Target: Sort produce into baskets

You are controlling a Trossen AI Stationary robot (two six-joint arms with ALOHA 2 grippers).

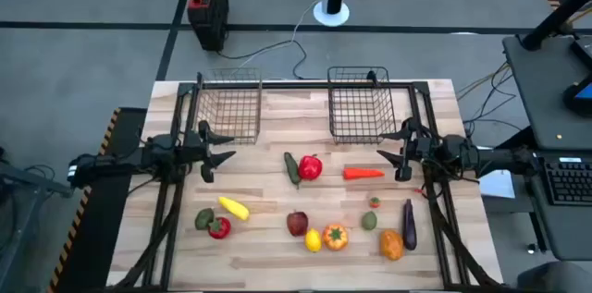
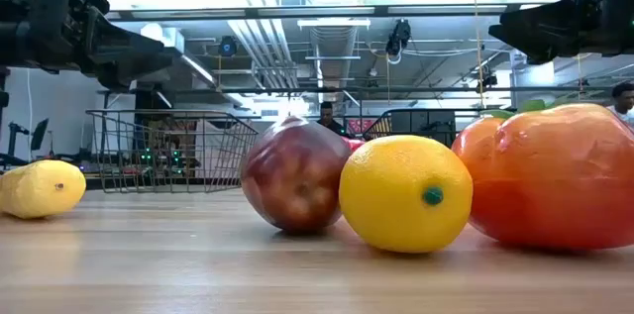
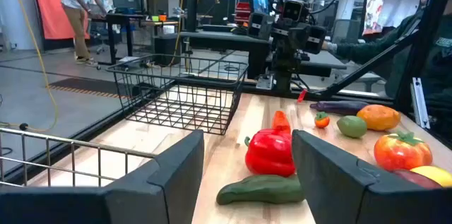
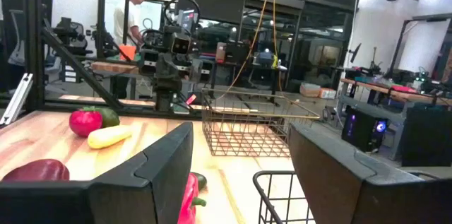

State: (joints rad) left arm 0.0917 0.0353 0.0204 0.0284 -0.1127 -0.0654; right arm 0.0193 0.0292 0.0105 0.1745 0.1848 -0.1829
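Produce lies loose on the wooden table [image 1: 268,238]. A red pepper [image 1: 310,167], a green cucumber [image 1: 291,169] and a carrot [image 1: 363,173] lie mid-table. An apple [image 1: 297,224], a lemon [image 1: 313,239], an orange tomato [image 1: 335,236], an eggplant [image 1: 408,224] and a yellow piece [image 1: 234,207] lie nearer the front. Two wire baskets [image 1: 229,103] [image 1: 359,106] stand at the far edge. My left gripper [image 1: 220,152] hovers open at the left, pointing toward the pepper [image 3: 270,152]. My right gripper [image 1: 392,154] hovers open at the right, pointing toward the table's left.
A green piece and a red piece [image 1: 213,225] lie front left; a small tomato [image 1: 375,202], a green fruit [image 1: 369,221] and an orange fruit [image 1: 391,245] lie front right. A red-and-black box [image 1: 207,2] stands on the floor beyond the table. People stand in the room behind.
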